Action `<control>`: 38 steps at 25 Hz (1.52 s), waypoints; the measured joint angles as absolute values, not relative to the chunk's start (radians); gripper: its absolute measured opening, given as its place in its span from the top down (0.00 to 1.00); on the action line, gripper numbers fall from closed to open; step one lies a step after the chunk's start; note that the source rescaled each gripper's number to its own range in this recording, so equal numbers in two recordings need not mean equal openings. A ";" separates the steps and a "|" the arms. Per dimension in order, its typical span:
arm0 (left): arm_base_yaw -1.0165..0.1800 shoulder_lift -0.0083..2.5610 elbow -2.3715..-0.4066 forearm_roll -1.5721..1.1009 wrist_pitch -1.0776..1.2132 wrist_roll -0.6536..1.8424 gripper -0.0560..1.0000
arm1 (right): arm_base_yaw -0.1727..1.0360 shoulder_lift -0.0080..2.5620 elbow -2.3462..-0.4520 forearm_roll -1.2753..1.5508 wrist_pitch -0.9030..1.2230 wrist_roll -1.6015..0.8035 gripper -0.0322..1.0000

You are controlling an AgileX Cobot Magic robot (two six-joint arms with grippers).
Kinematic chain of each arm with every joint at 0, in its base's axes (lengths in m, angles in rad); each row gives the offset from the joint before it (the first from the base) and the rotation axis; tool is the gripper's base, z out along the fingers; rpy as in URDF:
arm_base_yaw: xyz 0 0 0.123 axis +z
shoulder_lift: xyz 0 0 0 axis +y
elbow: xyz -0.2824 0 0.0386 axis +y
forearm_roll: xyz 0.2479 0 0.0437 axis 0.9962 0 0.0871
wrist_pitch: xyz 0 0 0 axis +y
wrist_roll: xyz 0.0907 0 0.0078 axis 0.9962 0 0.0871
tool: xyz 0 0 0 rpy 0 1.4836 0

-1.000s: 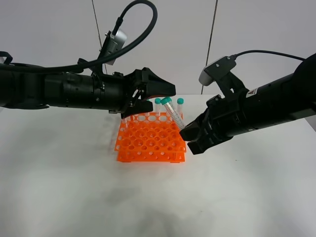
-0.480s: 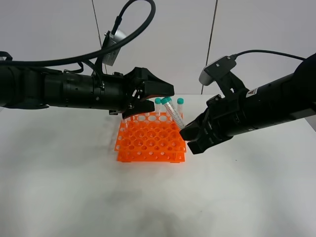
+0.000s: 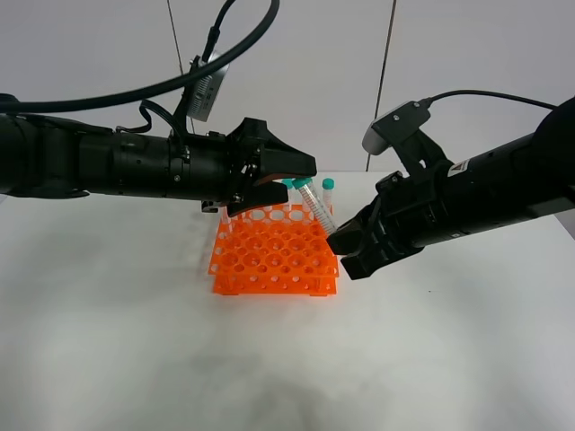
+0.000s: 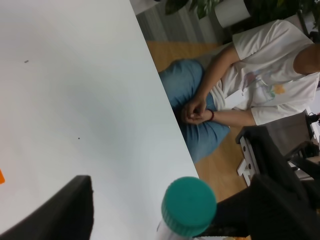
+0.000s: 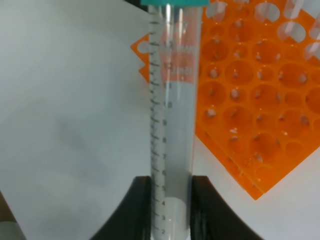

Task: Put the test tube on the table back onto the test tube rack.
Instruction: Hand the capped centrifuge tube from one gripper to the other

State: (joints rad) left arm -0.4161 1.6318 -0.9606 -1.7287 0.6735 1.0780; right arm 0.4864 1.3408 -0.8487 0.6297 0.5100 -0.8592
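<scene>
My right gripper [image 3: 342,252] is shut on the lower end of the test tube [image 3: 316,208], which tilts up and to the left above the back right corner of the orange test tube rack [image 3: 269,256]. Up close, the tube [image 5: 171,110] stands clamped between the black fingers [image 5: 141,202]. My left gripper [image 3: 296,178] reaches in from the left, its jaws open on either side of the tube's teal cap [image 4: 189,205]. One finger [image 4: 50,215] stands well off the cap; the other is close beside it.
More teal-capped tubes [image 3: 328,184] stand in the rack's back row. The white table [image 3: 135,350] stretches around the rack. Beyond the table's far edge a person [image 4: 240,95] sits on a chair.
The left gripper's jaws have narrowed around the tube's cap and its wrist has shifted slightly. The right arm and the tube have stayed still.
</scene>
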 joint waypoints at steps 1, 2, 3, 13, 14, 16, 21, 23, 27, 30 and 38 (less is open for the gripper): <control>-0.416 1.632 -0.961 -1.729 0.678 1.077 0.39 | 0.486 1.341 -0.849 0.630 0.510 -0.859 0.96; -0.416 1.632 -0.961 -1.729 0.684 1.077 0.39 | 0.486 1.341 -0.849 0.630 0.510 -0.859 0.96; -0.416 1.632 -0.961 -1.729 0.688 1.077 0.39 | 0.486 1.341 -0.849 0.630 0.510 -0.859 0.96; -0.416 1.632 -0.978 -1.729 0.643 1.081 0.39 | 0.486 1.341 -0.849 0.630 0.510 -0.859 0.96; -0.416 1.632 -0.978 -1.729 0.642 1.081 0.39 | 0.486 1.341 -0.849 0.630 0.510 -0.859 0.96; -0.416 1.632 -0.978 -1.728 0.653 1.082 0.39 | 0.486 1.341 -0.849 0.630 0.510 -0.859 0.96; -0.419 1.632 -0.978 -1.728 0.681 1.089 0.39 | 0.486 1.341 -0.849 0.630 0.510 -0.859 0.96; -0.435 1.632 -0.978 -1.728 0.684 1.089 0.39 | 0.486 1.341 -0.849 0.630 0.510 -0.859 0.96; -0.470 1.632 -0.982 -1.728 0.657 1.093 0.39 | 0.486 1.341 -0.849 0.630 0.510 -0.859 0.96; -0.472 1.632 -0.982 -1.728 0.637 1.096 0.39 | 0.486 1.341 -0.849 0.630 0.510 -0.859 0.96; -0.471 1.632 -0.983 -1.730 0.629 1.096 0.58 | 0.486 1.341 -0.849 0.630 0.510 -0.856 0.96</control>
State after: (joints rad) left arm -0.4708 1.6318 -0.9828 -1.7295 0.6292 1.0960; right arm 0.4864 1.3408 -0.8487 0.6297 0.5100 -0.8561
